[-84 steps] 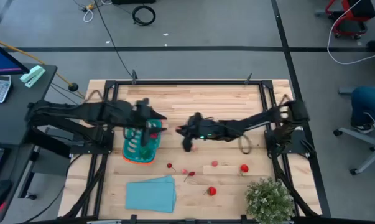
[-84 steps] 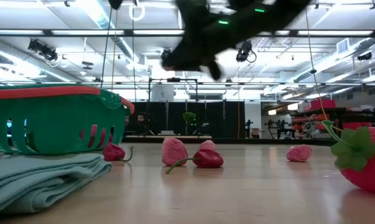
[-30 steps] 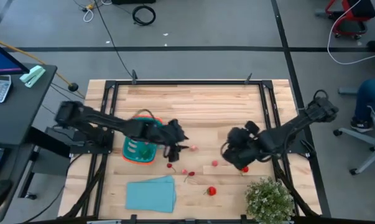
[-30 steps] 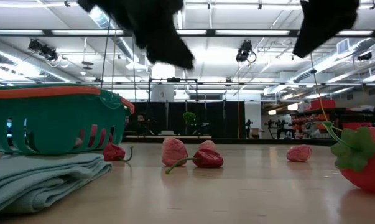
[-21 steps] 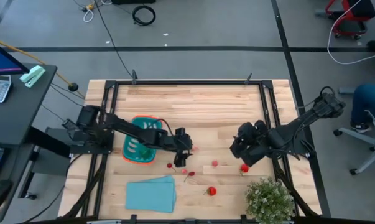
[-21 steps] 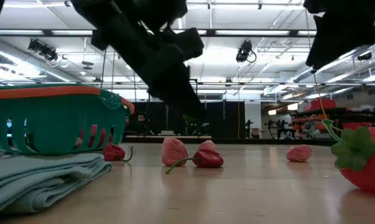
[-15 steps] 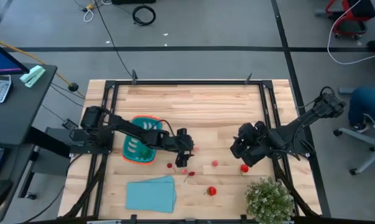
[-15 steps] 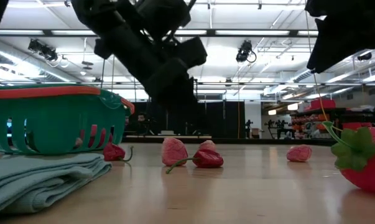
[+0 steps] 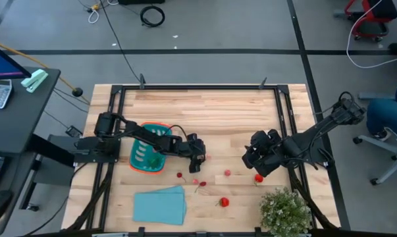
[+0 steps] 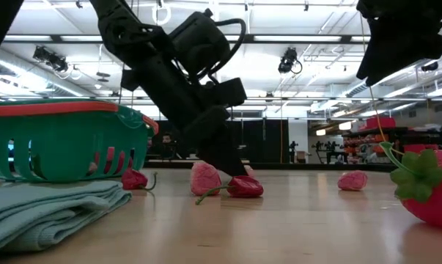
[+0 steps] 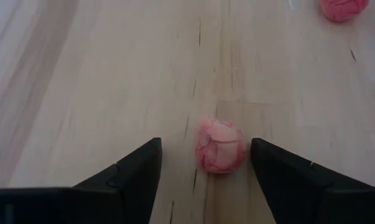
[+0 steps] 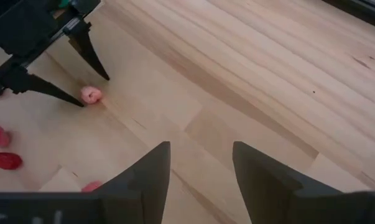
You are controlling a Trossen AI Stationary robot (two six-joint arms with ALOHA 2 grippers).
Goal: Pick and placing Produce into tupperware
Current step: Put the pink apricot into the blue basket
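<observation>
My left gripper (image 9: 200,158) is low over the middle of the table, open, just right of the tupperware. Its fingers stand on either side of a small pink toy fruit (image 11: 220,144) without touching it; the right wrist view shows the same fruit (image 12: 91,94) between them. The teal tub with an orange rim (image 9: 149,157) stands left of centre. More produce lies nearer the near edge: a red piece (image 9: 180,175), a pink and red pair (image 9: 198,183), a pink piece (image 9: 227,172), a red one (image 9: 258,177) and a strawberry (image 9: 224,202). My right gripper (image 9: 249,160) hovers open at right of centre.
A folded light-blue cloth (image 9: 160,204) lies at the near edge, left of centre. A bushy potted plant (image 9: 287,210) stands in the near right corner, close below my right arm. Bare wood stretches across the far half of the table (image 9: 211,105).
My left gripper has moved from beside the tub toward the table's right and come down low, so that its fingers now stand around the pink fruit. My right gripper has shifted well over toward the right edge and then stayed still. The produce has not moved.
</observation>
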